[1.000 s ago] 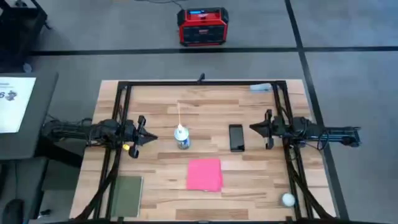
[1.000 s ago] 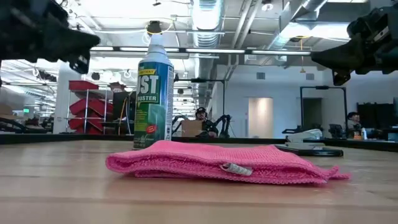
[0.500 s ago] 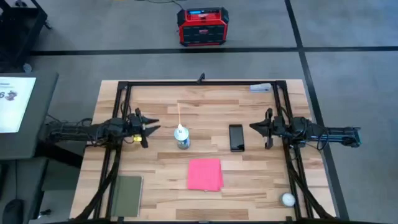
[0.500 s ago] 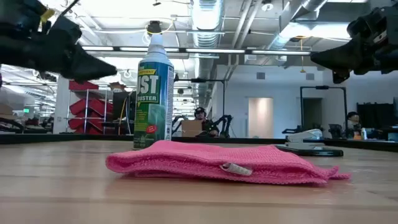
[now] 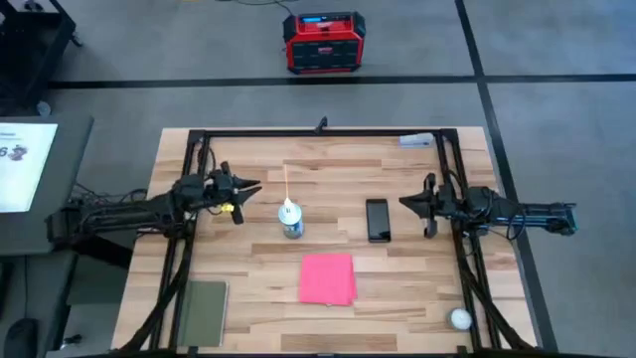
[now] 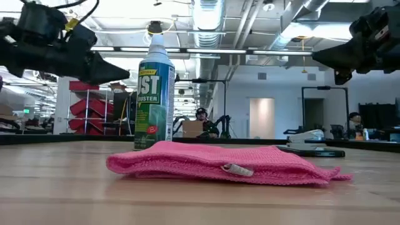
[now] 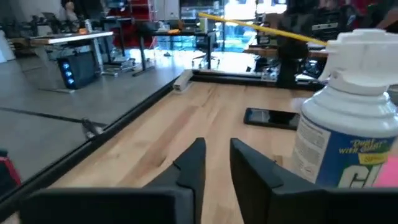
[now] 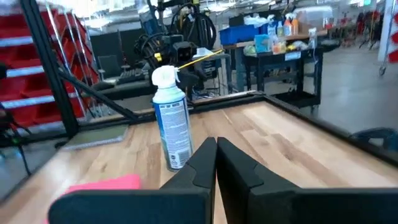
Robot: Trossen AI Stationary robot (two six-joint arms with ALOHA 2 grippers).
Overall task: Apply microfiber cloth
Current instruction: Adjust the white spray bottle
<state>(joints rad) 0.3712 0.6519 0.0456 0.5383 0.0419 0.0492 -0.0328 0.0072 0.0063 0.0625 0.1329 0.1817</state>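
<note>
The pink microfiber cloth (image 5: 328,278) lies folded flat on the wooden table, near its front middle, and no gripper touches it (image 6: 212,164). A black phone (image 5: 378,220) lies flat behind it to the right. A duster spray can (image 5: 289,221) with a thin straw stands upright behind it to the left. My left gripper (image 5: 253,187) hovers left of the can, a little farther back. Its fingers (image 7: 217,155) stand slightly open with nothing between them. My right gripper (image 5: 402,204) hovers shut just right of the phone (image 8: 216,146).
A dull green pad (image 5: 204,313) lies at the near left corner. A small white ball (image 5: 459,319) sits at the near right. A black frame (image 5: 318,132) runs along the table's far edge and sides. A red box (image 5: 324,42) stands on the floor beyond.
My left gripper has gone toward the table's far edge and a little toward the spray can, turning about its own axis on the way. The cloth, can and phone have stayed put.
</note>
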